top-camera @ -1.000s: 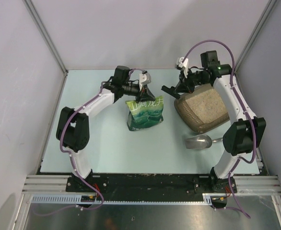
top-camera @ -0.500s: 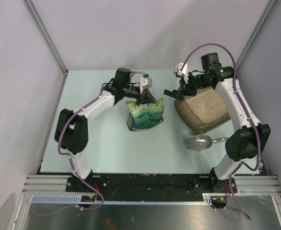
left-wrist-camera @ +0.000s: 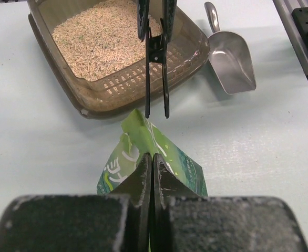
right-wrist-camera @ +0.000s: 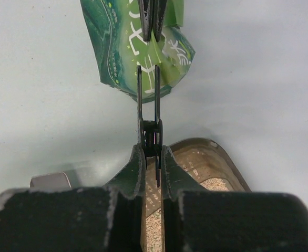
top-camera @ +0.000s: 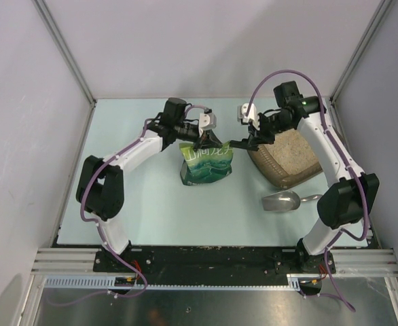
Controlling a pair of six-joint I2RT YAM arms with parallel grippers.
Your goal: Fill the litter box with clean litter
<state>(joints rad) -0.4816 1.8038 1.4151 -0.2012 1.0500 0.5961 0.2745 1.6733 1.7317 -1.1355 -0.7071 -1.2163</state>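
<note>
The brown translucent litter box (top-camera: 270, 171) lies at the right with pale beige litter (top-camera: 291, 151) in it. A green printed pouch bag (top-camera: 207, 165) stands left of it. My left gripper (top-camera: 202, 141) is shut on the bag's top fold (left-wrist-camera: 143, 137). My right gripper (top-camera: 251, 140) is shut on a thin black clip (right-wrist-camera: 149, 100). The clip's two long prongs point at the bag's top (right-wrist-camera: 127, 47), just short of it. The box (left-wrist-camera: 117, 97) and litter (left-wrist-camera: 101, 39) show behind the clip (left-wrist-camera: 156, 79) in the left wrist view.
A silver metal scoop (top-camera: 284, 201) lies on the table in front of the litter box, handle to the right; it also shows in the left wrist view (left-wrist-camera: 233, 63). White walls and metal frame posts enclose the table.
My right gripper has moved slightly towards the front, carrying the clip. My left gripper has stayed shut on the bag's top.
</note>
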